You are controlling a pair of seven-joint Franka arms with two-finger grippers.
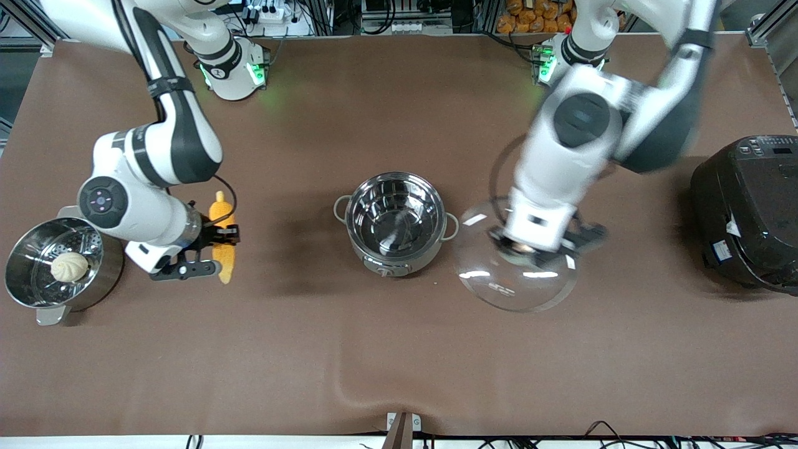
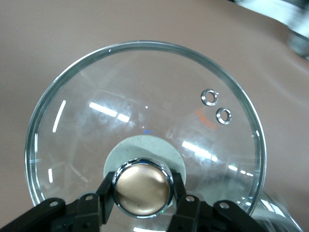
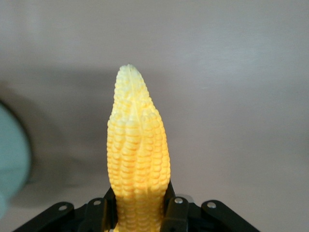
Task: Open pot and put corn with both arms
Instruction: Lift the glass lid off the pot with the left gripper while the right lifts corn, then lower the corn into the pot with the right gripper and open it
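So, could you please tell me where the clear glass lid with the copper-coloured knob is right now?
The glass lid is off the open grey steel pot, held by its knob in the left gripper over the table beside the pot, toward the left arm's end.

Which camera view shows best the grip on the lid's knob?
The left wrist view: the left gripper is shut on the copper knob of the lid, one finger at each side. The front view shows the lid beside the pot, knob hidden. The right wrist view shows only corn.
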